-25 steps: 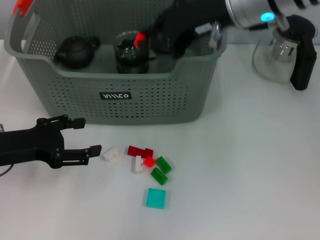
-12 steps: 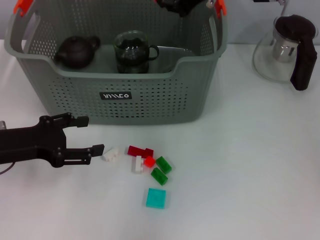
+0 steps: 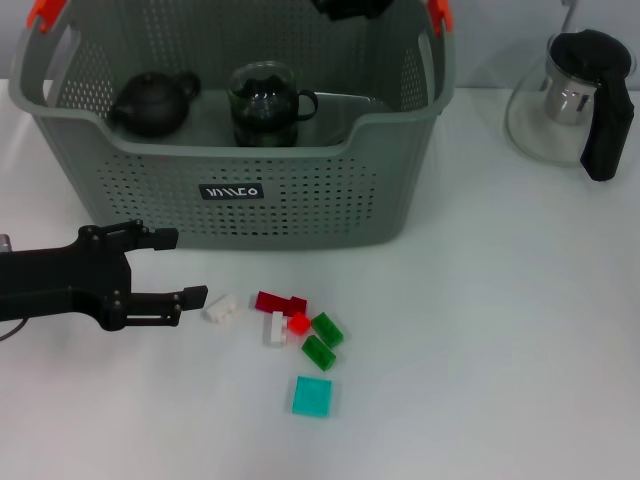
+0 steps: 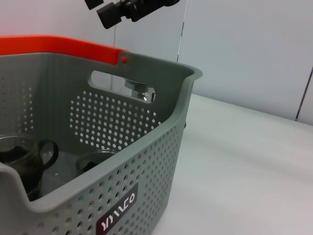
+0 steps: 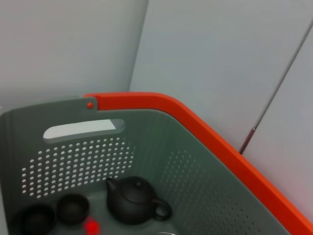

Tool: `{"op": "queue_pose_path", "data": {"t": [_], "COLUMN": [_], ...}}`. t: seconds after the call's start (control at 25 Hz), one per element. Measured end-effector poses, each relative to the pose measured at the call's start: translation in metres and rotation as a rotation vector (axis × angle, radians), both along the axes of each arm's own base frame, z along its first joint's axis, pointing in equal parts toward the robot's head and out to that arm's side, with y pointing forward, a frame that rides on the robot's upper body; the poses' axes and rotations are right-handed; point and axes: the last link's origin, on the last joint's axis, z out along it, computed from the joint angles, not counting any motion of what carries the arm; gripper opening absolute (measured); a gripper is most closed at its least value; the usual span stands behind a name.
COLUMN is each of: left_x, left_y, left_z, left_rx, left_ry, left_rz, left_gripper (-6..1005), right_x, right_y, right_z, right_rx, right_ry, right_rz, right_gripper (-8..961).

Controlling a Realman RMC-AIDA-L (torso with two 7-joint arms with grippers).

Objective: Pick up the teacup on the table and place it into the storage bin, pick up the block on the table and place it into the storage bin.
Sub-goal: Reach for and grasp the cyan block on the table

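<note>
The grey storage bin (image 3: 300,200) stands at the back of the table. Inside it are a dark teapot (image 5: 134,200), two small dark teacups (image 5: 73,208) and a small red piece (image 5: 91,226); a glass cup (image 3: 265,103) also stands in it. Several blocks lie in front of the bin: two white ones (image 3: 222,310), two red ones (image 3: 280,302), two green ones (image 3: 327,329) and a teal tile (image 3: 312,396). My left gripper (image 3: 185,267) is open, low over the table, just left of a white block. Above the bin's far rim, my right gripper (image 3: 350,8) shows only partly.
A glass pitcher with a black handle (image 3: 580,100) stands at the back right. The bin's orange handle clips (image 3: 437,14) top its side walls. White tabletop stretches to the right of the blocks.
My right gripper has moved over the bin towards its far rim, and the red piece it carried no longer shows at it. The left gripper has barely shifted.
</note>
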Motion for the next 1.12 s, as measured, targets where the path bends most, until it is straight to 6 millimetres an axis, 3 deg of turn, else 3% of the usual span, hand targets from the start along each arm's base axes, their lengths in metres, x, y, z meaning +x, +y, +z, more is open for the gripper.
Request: {"op": "queue_pose_path", "data": {"t": [0.2, 0.44, 0.64, 1.12], "left_x": [0.000, 0.001, 0.003, 0.004], "left_y": [0.000, 0.000, 0.001, 0.001], "left_z": [0.000, 0.000, 0.000, 0.001], "left_rx": [0.001, 0.000, -0.005, -0.009], "left_ry": [-0.003, -0.006, -0.009, -0.003], "left_rz": [0.001, -0.003, -0.015, -0.028], "left_gripper": [887, 887, 887, 887], "right_x": [-0.002, 0.002, 0.024, 0.077], "right_y": [-0.006, -0.034, -0.062, -0.125], "right_z": [0.003, 0.018, 0.023, 0.012], "right_rx": [-0.012, -0.089, -0.167, -0.337], "right_ry": [0.036, 0.167, 0.194, 0.112], "right_rz": [0.011, 0.071, 0.100, 0.069], "right_gripper": [711, 826, 922, 928]}}
